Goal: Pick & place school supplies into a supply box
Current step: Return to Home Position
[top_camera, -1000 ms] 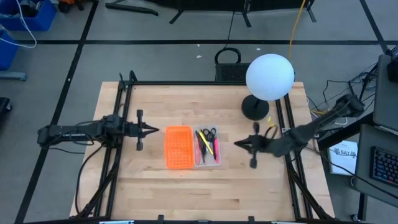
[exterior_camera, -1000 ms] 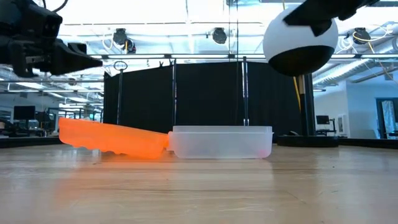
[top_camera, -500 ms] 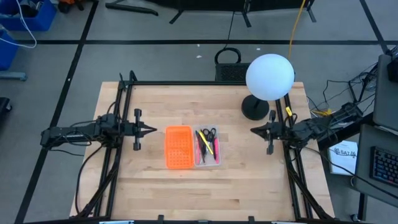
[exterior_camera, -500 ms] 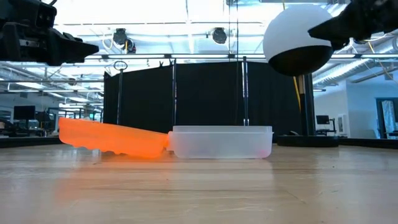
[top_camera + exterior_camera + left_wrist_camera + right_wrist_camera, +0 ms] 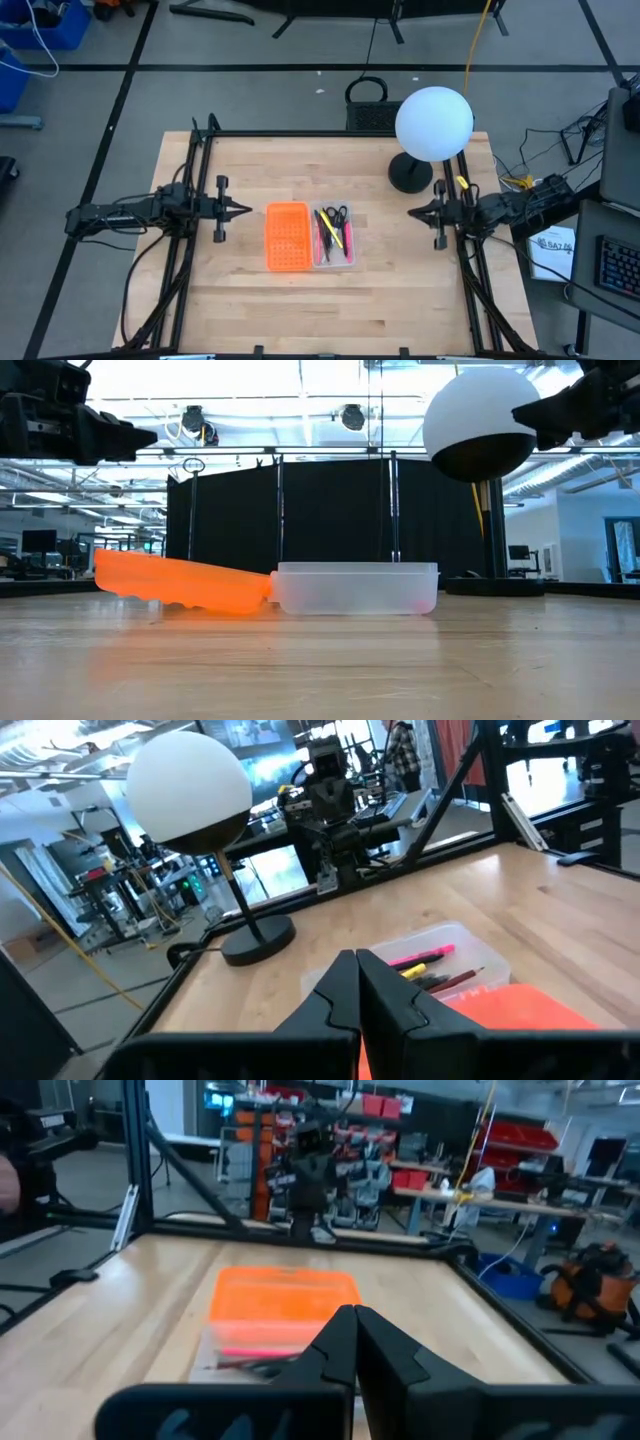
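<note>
Your right gripper [image 5: 412, 213] pulls back to 3 o'clock, left gripper [image 5: 247, 209] at 9, both closed empty, one supply box [image 5: 334, 263] holding one scissors [image 5: 337, 214], pens [image 5: 330, 236] too bunched to count

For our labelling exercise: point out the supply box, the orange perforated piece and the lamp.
supply box [image 5: 355, 592]: low view, front wall.
orange perforated piece [image 5: 286, 236]: high view, centre of its surface.
lamp [image 5: 433, 123]: high view, white globe.
</note>
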Tool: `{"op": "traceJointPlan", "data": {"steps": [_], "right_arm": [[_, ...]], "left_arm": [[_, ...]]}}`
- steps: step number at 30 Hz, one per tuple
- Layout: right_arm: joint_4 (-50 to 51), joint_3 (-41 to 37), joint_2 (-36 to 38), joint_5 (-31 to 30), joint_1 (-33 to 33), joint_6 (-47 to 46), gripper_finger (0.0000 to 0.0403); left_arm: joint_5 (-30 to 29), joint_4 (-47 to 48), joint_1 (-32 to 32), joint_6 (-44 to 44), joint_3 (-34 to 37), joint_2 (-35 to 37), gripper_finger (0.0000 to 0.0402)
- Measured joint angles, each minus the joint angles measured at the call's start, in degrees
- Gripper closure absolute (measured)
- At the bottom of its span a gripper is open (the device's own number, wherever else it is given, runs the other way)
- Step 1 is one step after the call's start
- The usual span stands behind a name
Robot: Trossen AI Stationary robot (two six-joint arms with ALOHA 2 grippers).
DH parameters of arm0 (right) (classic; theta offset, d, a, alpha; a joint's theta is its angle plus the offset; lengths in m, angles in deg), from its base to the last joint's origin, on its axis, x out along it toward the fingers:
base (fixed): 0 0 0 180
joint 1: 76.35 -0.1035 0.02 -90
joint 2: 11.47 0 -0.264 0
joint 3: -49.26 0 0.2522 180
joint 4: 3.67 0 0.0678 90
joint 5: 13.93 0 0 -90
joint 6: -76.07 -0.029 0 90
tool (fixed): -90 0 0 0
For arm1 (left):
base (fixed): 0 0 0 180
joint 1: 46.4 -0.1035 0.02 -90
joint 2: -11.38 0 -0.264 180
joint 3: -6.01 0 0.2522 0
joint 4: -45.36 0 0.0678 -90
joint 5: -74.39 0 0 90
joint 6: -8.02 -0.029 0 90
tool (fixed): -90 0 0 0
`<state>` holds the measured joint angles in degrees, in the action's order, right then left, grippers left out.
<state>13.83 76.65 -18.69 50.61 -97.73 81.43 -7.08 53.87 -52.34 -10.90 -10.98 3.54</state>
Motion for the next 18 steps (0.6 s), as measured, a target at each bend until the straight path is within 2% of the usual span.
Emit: {"op": "traceJointPlan", "data": {"steps": [8,14,18], "right_arm": [[0.7,-3.5,5.8,0.2,1.1,-2.6,0.0403],[0.0,-7.0,6.9,0.3,1.1,-2.5,0.0403],[-2.0,-7.6,7.1,4.7,1.1,0.0,0.0403]], "left_arm": [[2.1,1.4,0.1,2.6,0.0,0.0,0.0399],[0.9,2.9,1.5,3.4,0.0,0.0,0.0400],[-1.0,3.3,2.2,2.2,0.0,0.0,0.0400]]}}
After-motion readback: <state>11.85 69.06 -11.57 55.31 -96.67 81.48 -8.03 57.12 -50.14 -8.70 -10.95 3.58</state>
